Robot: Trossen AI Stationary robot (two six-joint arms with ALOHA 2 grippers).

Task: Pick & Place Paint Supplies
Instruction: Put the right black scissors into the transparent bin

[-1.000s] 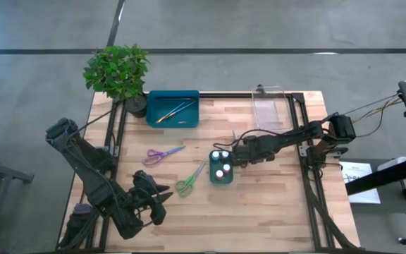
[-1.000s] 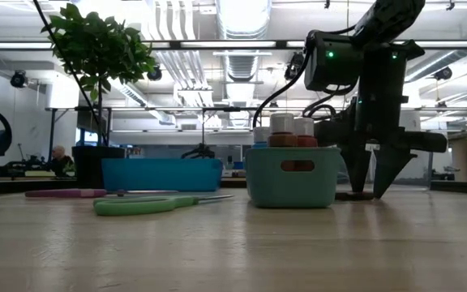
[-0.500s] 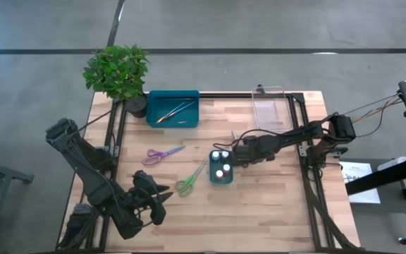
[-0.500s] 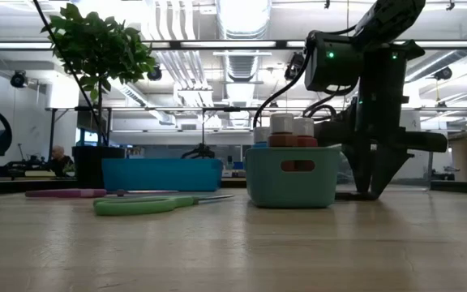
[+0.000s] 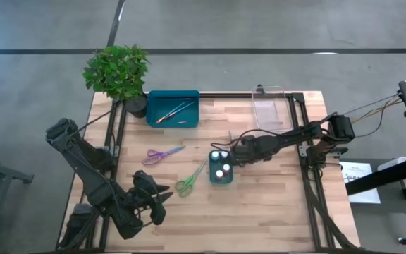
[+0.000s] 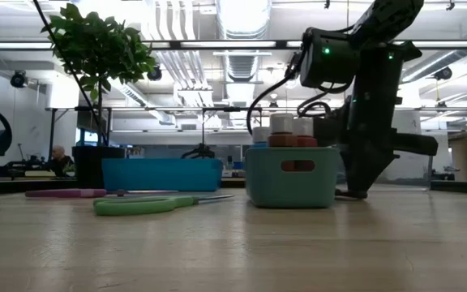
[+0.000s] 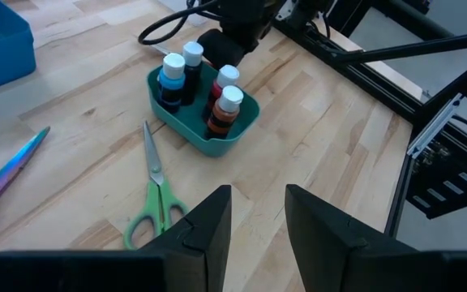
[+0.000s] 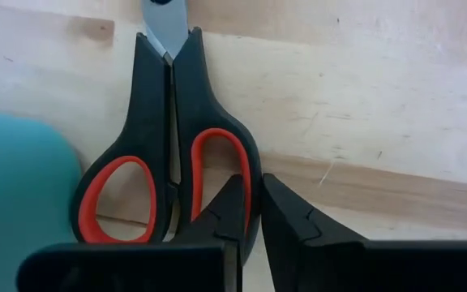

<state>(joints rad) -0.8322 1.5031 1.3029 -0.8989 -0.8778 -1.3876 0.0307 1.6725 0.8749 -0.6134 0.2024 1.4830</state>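
Scissors [image 8: 169, 154], black handles with red-lined finger loops, blades closed, flat on the wooden tabletop [image 8: 363, 105] beside the teal tray [image 8: 14, 186]; right hand [image 8: 251, 212] closed on one handle loop.

From above, you can make out only the blades of the black scissors with red-lined handle loops [image 8: 164, 174]; the right end effector [image 5: 234, 153] covers the handles. In its wrist view their steel blades run off the frame. You see the thin brushes [image 5: 173, 111] in the teal rectangular tray [image 5: 154, 99] only as faint lines
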